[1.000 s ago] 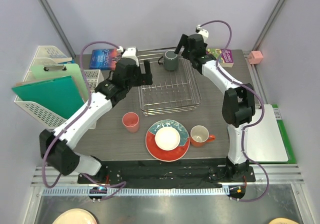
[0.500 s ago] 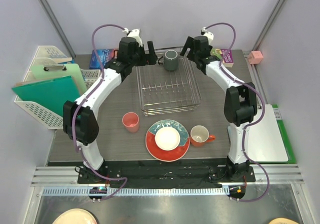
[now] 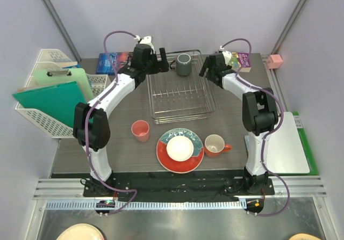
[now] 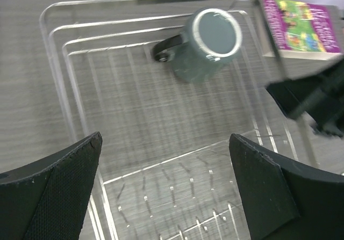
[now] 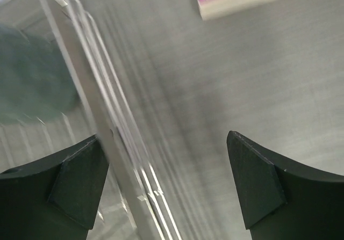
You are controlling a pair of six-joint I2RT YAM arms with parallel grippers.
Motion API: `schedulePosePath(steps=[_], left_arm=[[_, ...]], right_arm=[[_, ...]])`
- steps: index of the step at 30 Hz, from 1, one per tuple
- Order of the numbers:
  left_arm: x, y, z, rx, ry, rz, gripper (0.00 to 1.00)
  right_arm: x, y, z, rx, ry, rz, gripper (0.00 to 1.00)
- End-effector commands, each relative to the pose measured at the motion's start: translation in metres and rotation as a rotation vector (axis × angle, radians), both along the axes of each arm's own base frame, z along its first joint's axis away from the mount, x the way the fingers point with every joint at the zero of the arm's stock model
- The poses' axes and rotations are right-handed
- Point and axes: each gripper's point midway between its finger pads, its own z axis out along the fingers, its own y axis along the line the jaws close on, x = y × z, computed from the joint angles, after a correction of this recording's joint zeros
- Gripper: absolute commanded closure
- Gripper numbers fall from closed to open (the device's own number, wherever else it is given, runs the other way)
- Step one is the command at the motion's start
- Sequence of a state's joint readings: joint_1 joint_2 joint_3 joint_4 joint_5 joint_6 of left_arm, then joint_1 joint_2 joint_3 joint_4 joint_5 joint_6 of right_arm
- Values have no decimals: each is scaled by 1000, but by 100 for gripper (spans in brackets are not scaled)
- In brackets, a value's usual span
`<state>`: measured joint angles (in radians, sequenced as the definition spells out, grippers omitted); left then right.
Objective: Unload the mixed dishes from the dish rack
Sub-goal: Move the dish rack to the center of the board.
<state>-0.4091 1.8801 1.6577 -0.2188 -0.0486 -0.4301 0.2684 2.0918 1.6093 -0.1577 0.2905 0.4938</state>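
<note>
Dark grey mug [image 3: 184, 64] stands at the far end of the wire dish rack [image 3: 183, 120], handle pointing left. The left gripper [image 3: 161, 64] hovers just left of it, jaws wide apart. The right gripper [image 3: 206, 68] hangs to its right over the rack's right rim, jaws also spread. Pink cup [image 3: 140, 130], red-and-teal plate [image 3: 164, 157] carrying the bowl [image 3: 179, 148], and orange mug [image 3: 215, 144] sit nearer, outside the rack.

- Left arm [image 3: 115, 87] and right arm [image 3: 232, 81]: white shells on the links, black housings at the joints.
- Purple cables [image 3: 118, 33] run along each arm.
- Fingers [image 4: 59, 191]: matte black, wedge-shaped, with finely textured inner faces.
</note>
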Motion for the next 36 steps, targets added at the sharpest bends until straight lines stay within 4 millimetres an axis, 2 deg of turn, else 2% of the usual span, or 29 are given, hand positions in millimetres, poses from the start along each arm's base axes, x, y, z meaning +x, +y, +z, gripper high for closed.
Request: schedulePosePath(steps=[1, 6, 10, 16, 24, 29, 33, 36], left_arm=[[-6, 41, 30, -10, -27, 180, 0], [-28, 49, 15, -29, 30, 209, 0], [-44, 54, -15, -14, 102, 222, 0], [-48, 61, -41, 38, 155, 235, 0], [-41, 60, -72, 76, 208, 242, 0], [-39, 55, -94, 83, 258, 234, 9], [-36, 48, -107, 69, 290, 224, 14], [-31, 43, -113, 59, 297, 212, 26]], right_arm=[[-19, -5, 51, 45, -78, -34, 9], [-45, -15, 45, 38, -57, -53, 12], [-66, -18, 30, 45, -22, -56, 19], [-79, -16, 26, 68, -4, -37, 41], [-88, -18, 11, 27, 50, -35, 54], [-90, -25, 3, -8, 78, -59, 67], [-88, -30, -2, -39, 98, -72, 74], [-84, -29, -8, -45, 112, -70, 86]])
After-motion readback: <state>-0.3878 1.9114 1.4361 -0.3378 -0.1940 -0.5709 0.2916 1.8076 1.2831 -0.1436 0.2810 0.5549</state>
